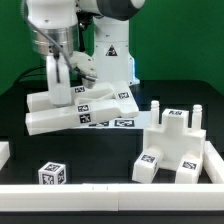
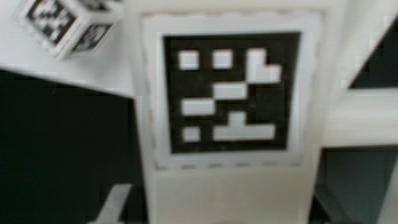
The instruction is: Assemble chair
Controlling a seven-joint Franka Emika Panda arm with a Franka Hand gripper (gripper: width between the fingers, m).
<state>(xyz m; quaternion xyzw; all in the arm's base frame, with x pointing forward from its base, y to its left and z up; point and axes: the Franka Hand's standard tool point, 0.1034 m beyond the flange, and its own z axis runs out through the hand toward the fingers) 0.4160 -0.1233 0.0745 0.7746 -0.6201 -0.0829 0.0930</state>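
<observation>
My gripper [image 1: 61, 88] is shut on a long flat white chair panel [image 1: 85, 108] with marker tags on it and grips it near the end at the exterior view's left. The panel sits tilted, with that end lower. In the wrist view the panel [image 2: 228, 90] fills the middle with one large tag, and my gripper [image 2: 240, 206] has a finger [image 2: 121, 203] on each side of it. Other white chair parts [image 1: 176, 140], chunky blocks with posts, stand grouped at the exterior view's right. A small tagged cube [image 1: 52, 173] lies at the front left and another shows in the wrist view [image 2: 71, 25].
A low white wall [image 1: 110, 196] runs along the table's front and turns up the exterior view's right side [image 1: 214, 160]. The marker board [image 1: 122, 123] shows just beneath the panel's front edge. The table is black and the backdrop is green.
</observation>
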